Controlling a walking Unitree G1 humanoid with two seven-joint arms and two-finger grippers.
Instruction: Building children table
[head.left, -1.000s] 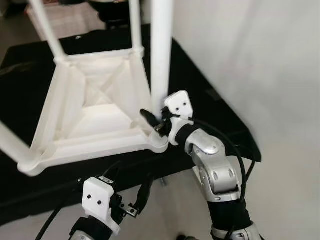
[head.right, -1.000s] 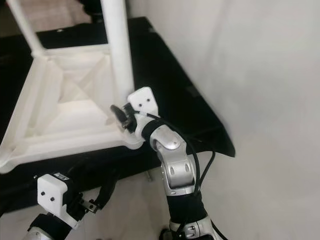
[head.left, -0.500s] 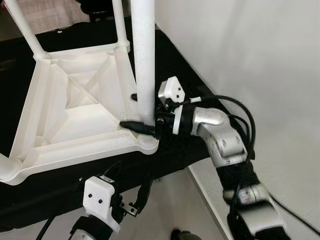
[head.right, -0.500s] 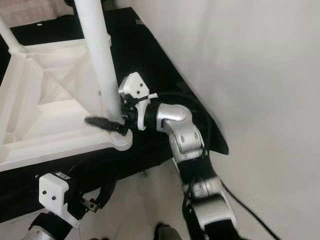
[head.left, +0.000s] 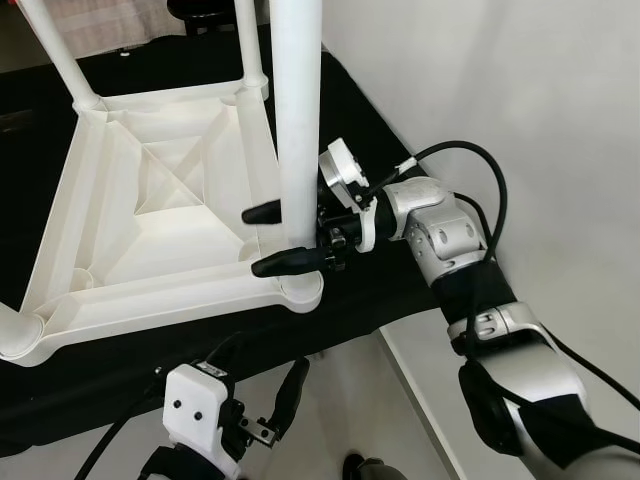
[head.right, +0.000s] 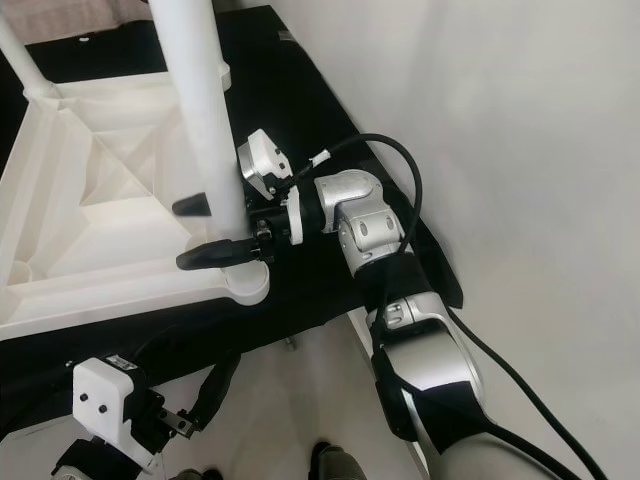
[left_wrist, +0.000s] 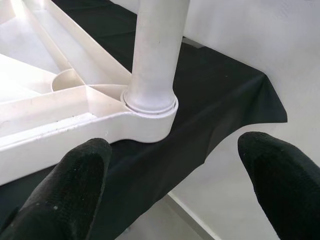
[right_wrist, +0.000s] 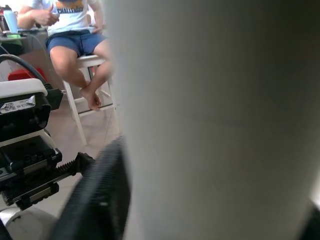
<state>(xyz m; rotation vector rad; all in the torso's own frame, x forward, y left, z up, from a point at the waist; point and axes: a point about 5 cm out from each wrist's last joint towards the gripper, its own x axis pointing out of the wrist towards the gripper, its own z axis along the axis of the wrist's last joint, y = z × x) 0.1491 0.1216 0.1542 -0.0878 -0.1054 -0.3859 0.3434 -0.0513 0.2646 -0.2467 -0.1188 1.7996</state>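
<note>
Your right gripper (head.left: 278, 238) sits mid-frame, its two black fingers spread on either side of the near white leg (head.left: 298, 110), just above the socket; whether they press it, you cannot tell. The upturned white table (head.left: 150, 215) lies on a black cloth (head.left: 390, 285), centre-left. Your left gripper (left_wrist: 175, 185) hangs open at the bottom. In the right wrist view, upper left, a seated person's shirt (right_wrist: 75, 10) reads partly "CHALLENG".
</note>
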